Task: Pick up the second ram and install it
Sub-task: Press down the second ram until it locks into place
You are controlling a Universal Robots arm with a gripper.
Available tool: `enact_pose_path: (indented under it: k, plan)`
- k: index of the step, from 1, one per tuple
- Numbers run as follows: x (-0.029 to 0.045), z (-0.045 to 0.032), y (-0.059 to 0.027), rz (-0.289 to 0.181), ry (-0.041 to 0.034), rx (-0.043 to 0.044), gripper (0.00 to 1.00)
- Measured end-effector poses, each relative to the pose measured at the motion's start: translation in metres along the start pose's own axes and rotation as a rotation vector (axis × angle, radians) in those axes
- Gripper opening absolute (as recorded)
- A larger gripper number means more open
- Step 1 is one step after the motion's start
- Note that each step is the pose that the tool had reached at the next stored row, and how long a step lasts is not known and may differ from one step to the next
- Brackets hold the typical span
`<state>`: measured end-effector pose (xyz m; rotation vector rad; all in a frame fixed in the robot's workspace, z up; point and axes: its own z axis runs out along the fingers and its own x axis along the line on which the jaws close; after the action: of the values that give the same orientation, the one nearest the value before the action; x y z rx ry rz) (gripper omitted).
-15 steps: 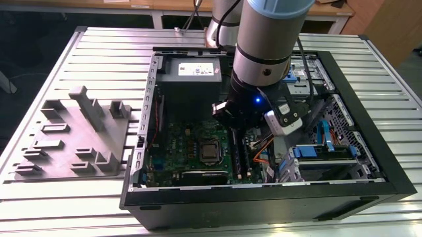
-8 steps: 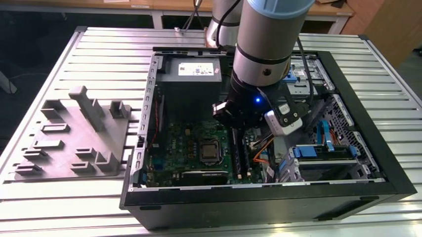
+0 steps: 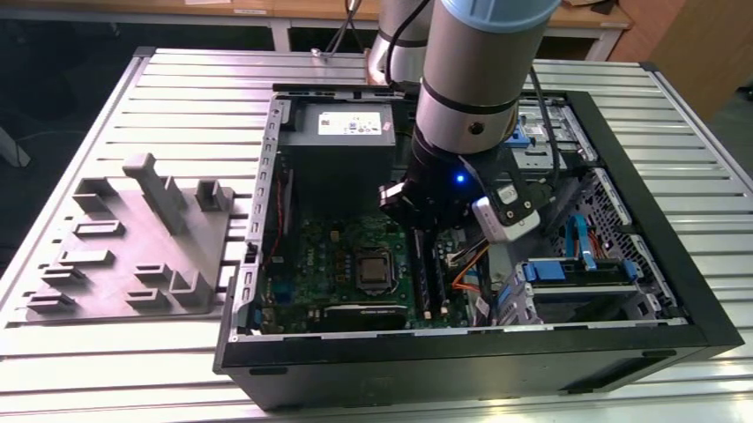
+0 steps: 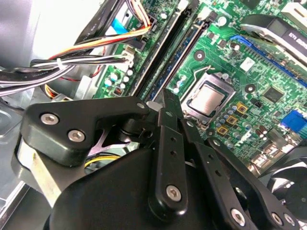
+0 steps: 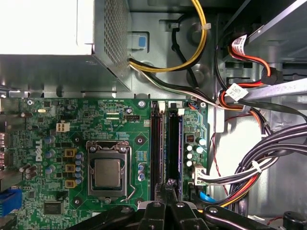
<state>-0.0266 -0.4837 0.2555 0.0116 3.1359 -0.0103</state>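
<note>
Gripper (image 5: 169, 189): fingers together, tips at the end of the memory slots.
Second ram (image 5: 172, 146): seated in its slot.
Computer case (image 3: 659, 189): holds green motherboard (image 5: 72, 120), cables (image 5: 249, 163).

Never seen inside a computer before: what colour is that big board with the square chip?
Green motherboard, clearest in the first wrist view.

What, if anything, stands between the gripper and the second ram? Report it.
Nothing visible. The gripper is right at one end of the second ram, which lies along the motherboard's slots; the cables run off to one side.
</note>
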Motion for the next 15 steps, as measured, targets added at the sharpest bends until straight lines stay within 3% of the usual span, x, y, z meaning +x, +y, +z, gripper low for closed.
enact_pose_path:
  k: [7, 15]
  plan:
    - [0.0, 0.0001, 0.0033, 0.0, -0.0001, -0.0001, 0.1]
    - [0.0001, 0.0003, 0.0157, 0.0, 0.0, -0.0007, 0.1]
